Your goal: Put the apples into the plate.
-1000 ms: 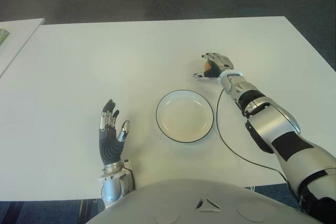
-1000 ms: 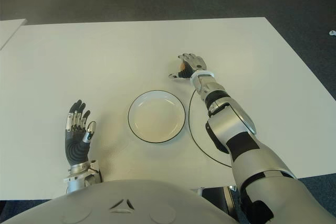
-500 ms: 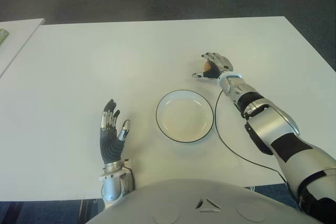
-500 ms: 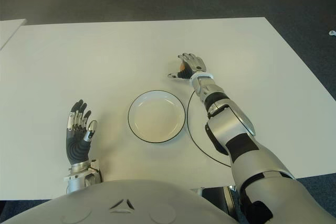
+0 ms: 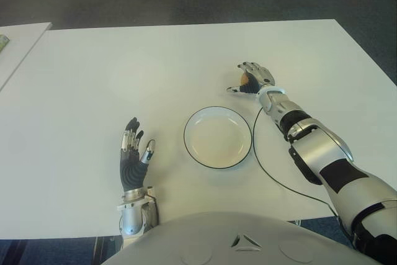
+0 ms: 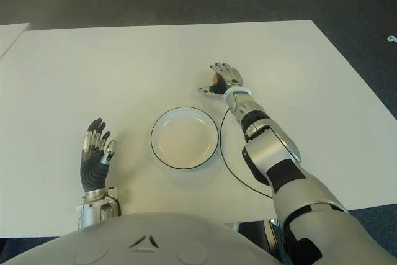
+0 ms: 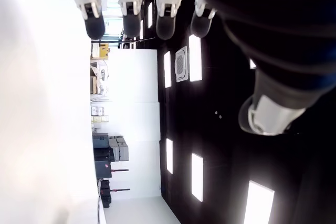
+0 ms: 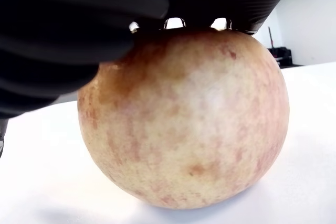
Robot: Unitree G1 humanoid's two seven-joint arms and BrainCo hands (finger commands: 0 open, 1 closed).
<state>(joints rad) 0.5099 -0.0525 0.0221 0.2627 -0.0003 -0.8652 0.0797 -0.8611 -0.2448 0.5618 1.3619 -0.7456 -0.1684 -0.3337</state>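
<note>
A single yellow-red apple (image 8: 184, 119) sits on the white table (image 5: 124, 72), just beyond the plate's far right side. My right hand (image 5: 251, 76) covers it from above. The palm presses on the apple's top, the fingers stretch past it, and the thumb sticks out to the left. The apple (image 5: 244, 79) still touches the table. The white plate with a black rim (image 5: 186, 130) holds nothing and lies in the middle, close to me. My left hand (image 5: 132, 159) shows left of the plate, palm facing right, fingers spread and holding nothing.
A thin black cable (image 5: 260, 159) loops on the table from my right wrist past the plate's right side. The corner of a second white table (image 5: 15, 41) shows at the far left. Dark floor lies beyond the far edge.
My left hand has slid a little to the right. The right hand has stayed over the apple, shifting only slightly.
</note>
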